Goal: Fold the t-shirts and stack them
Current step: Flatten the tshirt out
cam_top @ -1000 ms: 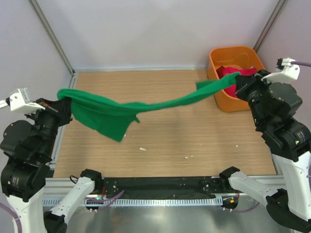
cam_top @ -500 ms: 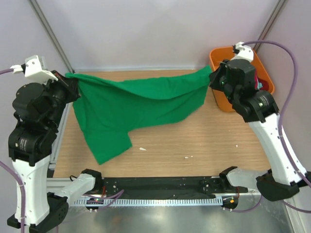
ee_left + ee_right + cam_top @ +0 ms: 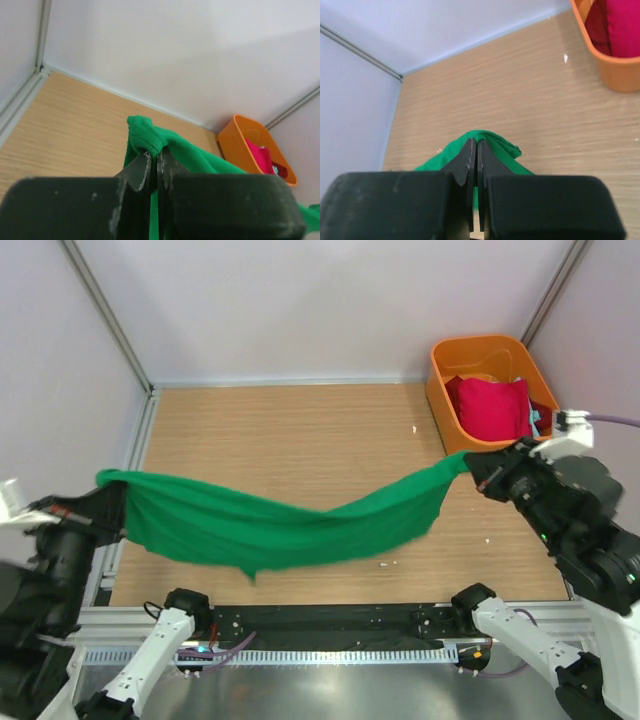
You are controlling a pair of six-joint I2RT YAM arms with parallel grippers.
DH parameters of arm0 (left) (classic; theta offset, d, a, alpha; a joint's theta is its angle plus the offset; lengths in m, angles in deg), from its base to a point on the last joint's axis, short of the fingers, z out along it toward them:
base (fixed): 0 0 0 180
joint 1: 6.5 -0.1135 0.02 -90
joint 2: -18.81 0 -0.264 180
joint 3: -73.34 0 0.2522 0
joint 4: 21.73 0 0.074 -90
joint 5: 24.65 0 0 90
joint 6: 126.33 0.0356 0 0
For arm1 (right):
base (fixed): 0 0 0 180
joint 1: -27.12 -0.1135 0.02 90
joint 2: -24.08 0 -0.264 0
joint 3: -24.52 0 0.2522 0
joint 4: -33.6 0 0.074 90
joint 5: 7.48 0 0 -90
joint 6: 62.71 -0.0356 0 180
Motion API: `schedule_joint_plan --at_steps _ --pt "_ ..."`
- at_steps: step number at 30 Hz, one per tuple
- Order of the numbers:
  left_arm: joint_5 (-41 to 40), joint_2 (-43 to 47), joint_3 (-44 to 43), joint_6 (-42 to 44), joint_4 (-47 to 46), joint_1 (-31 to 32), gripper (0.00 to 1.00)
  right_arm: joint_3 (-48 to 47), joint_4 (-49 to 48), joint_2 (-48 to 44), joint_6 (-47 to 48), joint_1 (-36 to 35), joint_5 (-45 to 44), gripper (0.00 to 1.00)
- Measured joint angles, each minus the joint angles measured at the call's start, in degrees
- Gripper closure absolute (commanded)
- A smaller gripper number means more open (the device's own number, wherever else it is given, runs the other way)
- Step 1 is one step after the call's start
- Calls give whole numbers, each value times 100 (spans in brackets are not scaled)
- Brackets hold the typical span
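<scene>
Two pinch grips: left hand [image 3: 154, 164] clamped on one bunched end of green t-shirt [image 3: 285, 532], right hand [image 3: 474, 151] clamped on the other end. Shirt sags in midair above counter [image 3: 300, 430], toward its near edge. Red t-shirt [image 3: 492, 406] lies in orange bin [image 3: 478, 344].

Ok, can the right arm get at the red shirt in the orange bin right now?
Probably not yet: the right gripper is shut on the green t-shirt. The red shirt lies uncovered in the bin, close by.
</scene>
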Motion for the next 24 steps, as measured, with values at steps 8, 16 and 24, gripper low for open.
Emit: schedule_joint_plan --at_steps 8,16,24 --pt "48 -1971 846 -603 -398 0 100 398 -776 1969 -192 90 -46 99" --pt "-503 -5619 20 -490 -509 -354 27 216 -1443 4892 -149 1672 619 31" --pt "-348 -5346 1606 -695 -424 -540 33 992 -1224 4168 323 1624 1003 35"
